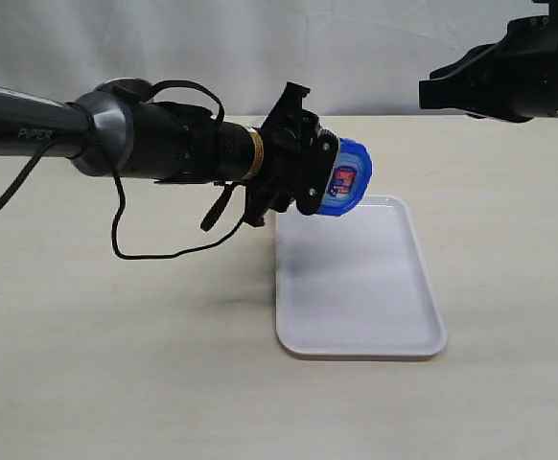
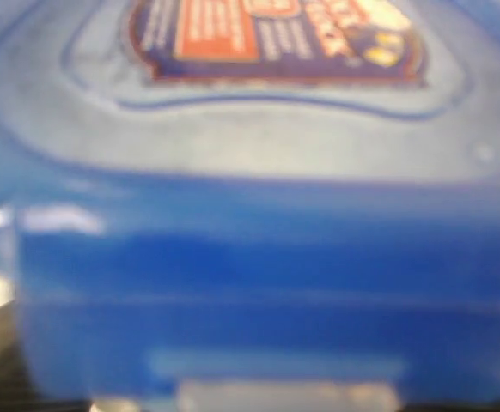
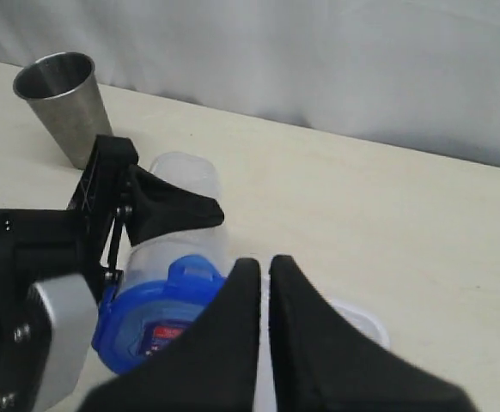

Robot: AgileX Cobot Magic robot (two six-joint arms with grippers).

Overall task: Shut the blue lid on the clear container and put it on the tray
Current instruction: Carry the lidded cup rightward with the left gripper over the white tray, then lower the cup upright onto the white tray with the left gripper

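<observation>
Nearest, the tray (image 1: 356, 321) lay flat on the counter (image 1: 116, 374). Above its far left corner the left tool (image 1: 310, 178), jaws spread wide around the clear container (image 3: 181, 249), held it on its side. The blue lid (image 1: 349, 179) sat on its mouth, facing right; whether the flaps were snapped could not be told. Farther right, the right tool (image 3: 263, 268) hung pinched shut, empty. Placing well would mean turning the container upright and lowering its base flat mid-tray before letting go.
</observation>
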